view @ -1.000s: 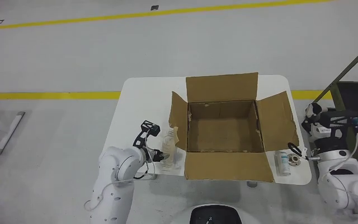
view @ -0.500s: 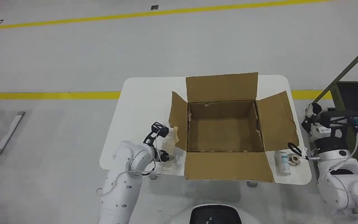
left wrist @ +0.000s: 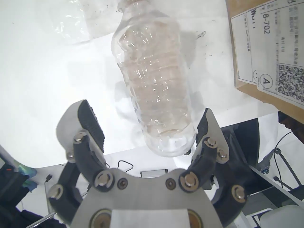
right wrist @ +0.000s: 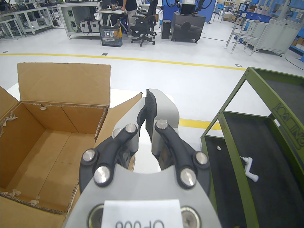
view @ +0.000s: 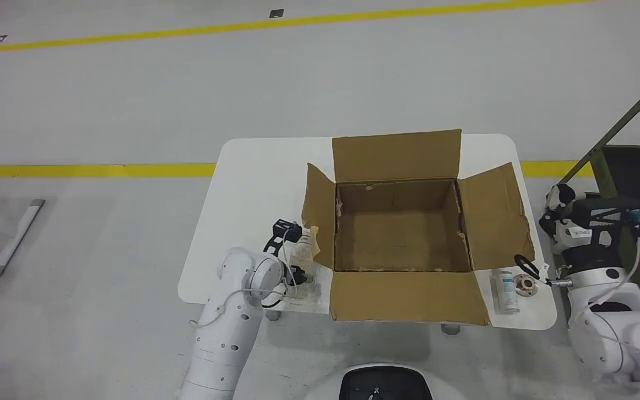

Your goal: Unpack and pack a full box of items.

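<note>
Clear plastic bottle (left wrist: 152, 79), tan cap, thin ribbed wall, seemingly empty. One item, awaiting packing.

Location: on the white tabletop (view: 260, 190), apparently lying on its side just beside the left flap of the open cardboard box (view: 395, 158). The base is close to the tabletop's near edge and the cap points away from it. A sheet of clear plastic wrap (left wrist: 71, 24) lies beside the bottle's neck, on the side away from the box.

Left claw (left wrist: 147, 113): spread wide, holding nothing. The bottle's base end sits between the fingers but off-centre. It is close against the finger on the box side, possibly touching, with a clear gap to the other finger. The claw faces the base, not the middle of the body.

Right claw (right wrist: 147, 103): closed, empty, held off the far side of the box.

Hazards, as judged:
- Off-centre closing. The nearer finger would meet the bottle first and could roll or skid it sideways before the other pad arrives.
- Grip at the rounded base only. Smooth plastic may squirt out forwards, or the cap end may droop on lifting.
- Thin wall. Hard squeezing may buckle it and loosen the hold.
- Near edge. A nudge towards it could send the bottle to the floor.
- Box flap. It stands between bottle and box, and a low carry could snag it.
</note>
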